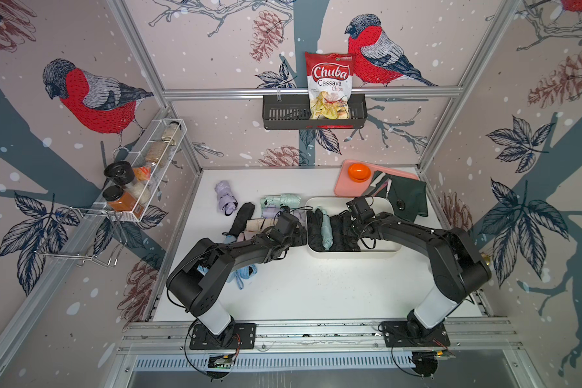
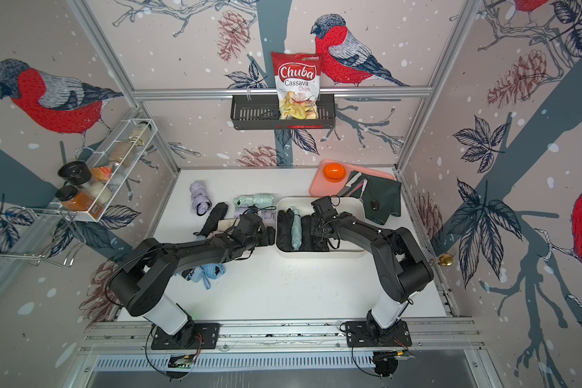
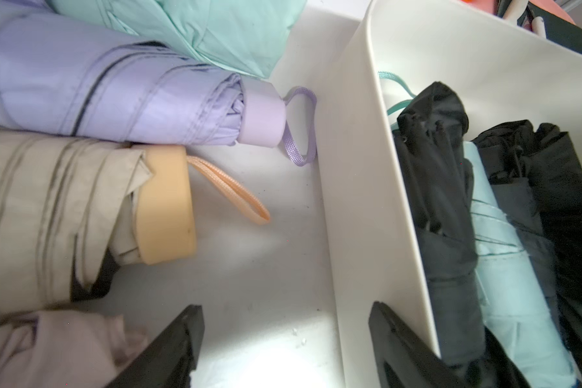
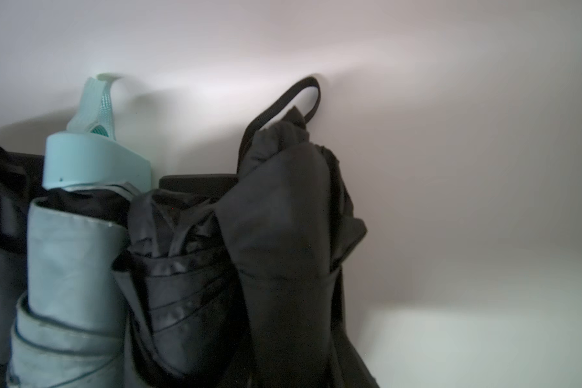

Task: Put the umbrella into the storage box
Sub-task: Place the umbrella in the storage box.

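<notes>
The cream-white storage box [image 1: 350,254] [image 2: 316,254] holds several folded umbrellas lying side by side, black ones and a light teal one [image 1: 326,231]. My right gripper [image 1: 351,221] reaches down into the box over a black umbrella [image 4: 283,235] in the middle of the right wrist view; its fingers are hidden. My left gripper [image 3: 286,336] stands open and empty, one finger over the table and the other at the box's left wall [image 3: 357,201]. Loose umbrellas lie on the table beside it: lilac [image 3: 115,94], mint [image 3: 199,30] and beige [image 3: 64,208].
More folded umbrellas lie on the table: lilac [image 1: 224,196], black [image 1: 241,218], light blue [image 1: 246,272]. Behind the box sit a pink tray [image 1: 343,188] with an orange bowl [image 1: 359,172] and a dark green cloth [image 1: 407,198]. A black wall basket [image 1: 283,116] holds a chips bag.
</notes>
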`<control>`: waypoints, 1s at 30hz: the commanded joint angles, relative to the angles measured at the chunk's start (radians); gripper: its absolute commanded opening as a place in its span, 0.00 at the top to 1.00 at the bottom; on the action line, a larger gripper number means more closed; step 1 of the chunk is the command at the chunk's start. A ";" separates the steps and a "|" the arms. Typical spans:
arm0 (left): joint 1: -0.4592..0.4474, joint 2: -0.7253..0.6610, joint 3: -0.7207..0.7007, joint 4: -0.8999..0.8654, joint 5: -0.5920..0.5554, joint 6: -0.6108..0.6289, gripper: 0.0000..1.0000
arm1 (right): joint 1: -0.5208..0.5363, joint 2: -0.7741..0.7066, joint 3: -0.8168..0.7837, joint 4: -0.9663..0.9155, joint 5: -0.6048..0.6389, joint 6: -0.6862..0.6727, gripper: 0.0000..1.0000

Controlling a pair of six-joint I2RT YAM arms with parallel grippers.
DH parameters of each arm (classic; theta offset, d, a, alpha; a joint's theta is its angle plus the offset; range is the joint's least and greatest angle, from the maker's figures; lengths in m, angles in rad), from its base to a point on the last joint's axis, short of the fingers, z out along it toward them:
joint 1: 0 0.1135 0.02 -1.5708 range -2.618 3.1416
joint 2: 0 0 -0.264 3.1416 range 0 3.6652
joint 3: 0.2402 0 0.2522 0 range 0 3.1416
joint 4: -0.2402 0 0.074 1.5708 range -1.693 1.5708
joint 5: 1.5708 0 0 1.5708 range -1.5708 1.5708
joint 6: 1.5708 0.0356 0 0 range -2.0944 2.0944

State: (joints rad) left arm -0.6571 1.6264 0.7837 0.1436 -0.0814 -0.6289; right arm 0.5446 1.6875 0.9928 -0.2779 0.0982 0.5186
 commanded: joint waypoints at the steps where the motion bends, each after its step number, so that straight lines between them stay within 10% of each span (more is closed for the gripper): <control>1: -0.006 -0.015 -0.005 0.020 -0.004 -0.015 0.18 | 0.005 -0.023 0.006 -0.049 0.014 -0.004 0.61; 30: -0.003 -0.103 -0.031 -0.037 -0.128 -0.050 0.18 | 0.019 -0.139 0.042 -0.101 0.067 -0.039 0.25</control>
State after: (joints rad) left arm -0.6613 1.5410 0.7570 0.1268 -0.1696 -0.6659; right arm 0.5560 1.5600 1.0195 -0.3744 0.1497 0.4953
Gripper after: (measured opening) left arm 0.817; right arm 0.751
